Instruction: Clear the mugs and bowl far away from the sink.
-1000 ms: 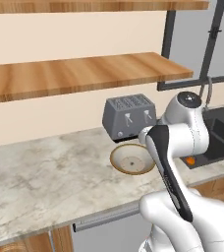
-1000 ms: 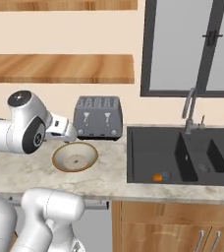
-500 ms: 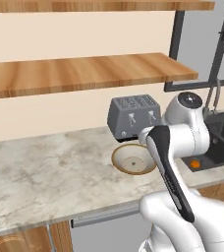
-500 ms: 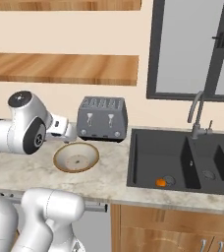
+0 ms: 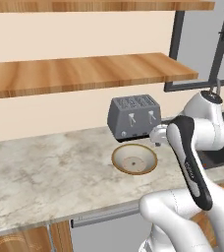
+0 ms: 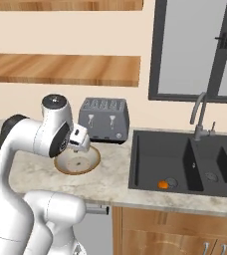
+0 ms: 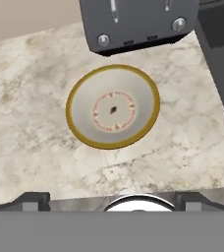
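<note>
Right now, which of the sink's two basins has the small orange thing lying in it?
The wider left basin, the one nearer the toaster. The orange thing lies on its floor beside the drain; the narrower right basin has only its drain.

Kitchen: toaster (image 5: 133,117), sink (image 6: 185,164) (marble counter (image 5: 45,170)).

I see a matt marbled stone worktop (image 7: 30,123); the bowl (image 7: 113,106) looks glazed ceramic; toaster (image 5: 133,117) brushed grey metal; shelves (image 5: 84,74) wood.

Toaster (image 7: 136,22) top cut off by frame edge, sink (image 5: 221,147) mostly hidden behind arm
</note>
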